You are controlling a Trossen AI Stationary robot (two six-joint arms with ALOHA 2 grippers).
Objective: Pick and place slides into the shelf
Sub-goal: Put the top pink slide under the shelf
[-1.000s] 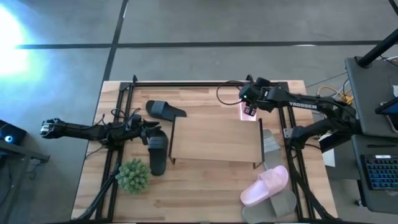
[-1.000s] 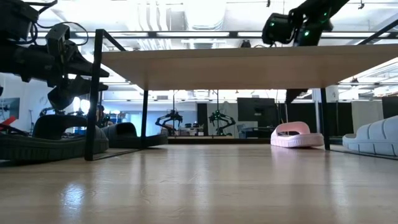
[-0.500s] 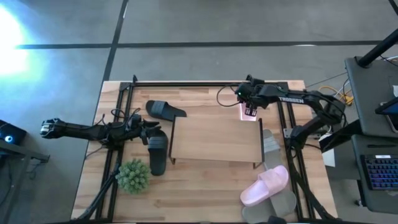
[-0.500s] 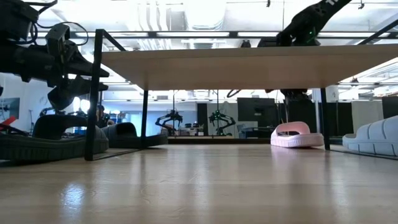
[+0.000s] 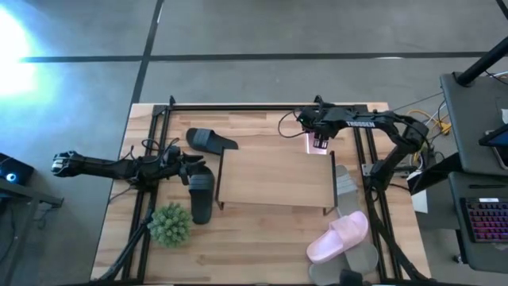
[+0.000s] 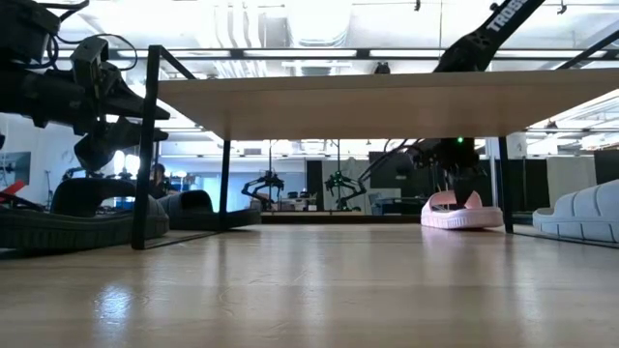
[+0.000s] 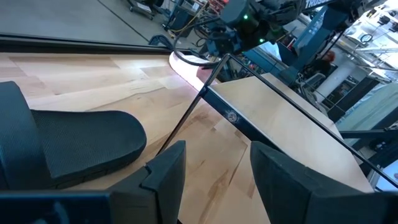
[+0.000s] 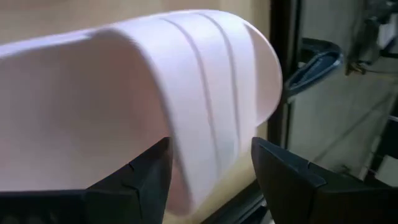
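Close up, the right tool (image 8: 208, 180) straddles a smooth, ribbed pale pink slide (image 8: 155, 93), fingers spread, not gripping.

This is a robotics lab or workshop with a grey concrete floor (image 5: 238, 32). Beyond the wooden counter (image 5: 262, 254), other robot arms (image 6: 338, 184) stand on benches under ceiling strip lights (image 6: 319, 24). A keyboard (image 5: 486, 218) and cables (image 5: 425, 119) sit beside the rig.
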